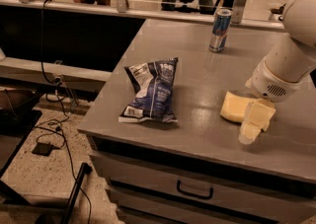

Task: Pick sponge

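The sponge (233,106) is a pale yellow flat foam slab lying on the grey counter (197,65), right of the middle and near the front edge. My gripper (253,124), pale yellow and blocky, hangs from the white arm (291,55) and is down at the sponge's right end, overlapping its front right corner. That part of the sponge is hidden behind the gripper. I cannot tell whether the gripper touches the sponge.
A blue snack bag (151,90) lies left of the sponge. A blue and silver can (219,29) stands at the back. The counter has a drawer with a handle (195,191) below its front edge. Cables (54,134) lie on the floor at left.
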